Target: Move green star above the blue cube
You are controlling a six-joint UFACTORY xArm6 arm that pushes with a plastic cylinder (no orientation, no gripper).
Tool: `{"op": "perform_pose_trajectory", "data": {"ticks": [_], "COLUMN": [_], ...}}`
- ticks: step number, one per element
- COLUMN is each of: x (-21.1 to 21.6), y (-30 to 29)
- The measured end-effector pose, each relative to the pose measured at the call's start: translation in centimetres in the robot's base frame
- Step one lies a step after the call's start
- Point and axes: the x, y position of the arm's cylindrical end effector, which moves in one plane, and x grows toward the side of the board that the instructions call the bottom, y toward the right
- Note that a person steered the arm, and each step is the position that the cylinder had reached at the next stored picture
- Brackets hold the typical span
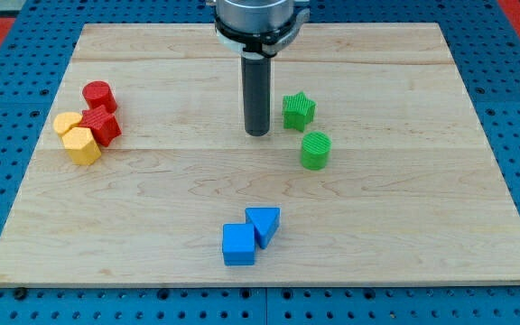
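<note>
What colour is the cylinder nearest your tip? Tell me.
Green cylinder, at the view's right of my tip; camera view.

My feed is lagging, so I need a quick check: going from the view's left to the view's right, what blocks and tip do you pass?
Red and yellow cluster → blue cube → my tip → green star → green cylinder.

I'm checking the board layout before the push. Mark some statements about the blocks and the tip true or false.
1. My tip is to the view's left of the green star. True.
2. The green cylinder sits above the green star in the view. False: it lies below it, slightly right.
3. The blue cube touches a blue triangular block. True.
4. The red cylinder is at the view's right. False: it is at the left, near the yellow blocks.
</note>
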Motion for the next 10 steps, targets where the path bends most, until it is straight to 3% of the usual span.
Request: {"op": "perform_pose_trajectory", "data": {"ticks": [2,3,4,6,9,10], "x": [0.5,-1.3,-4.6,-8.9,-1.1,0.1], "y": [7.7,12.1,12.7,2.3,-2.5,-7.6]}}
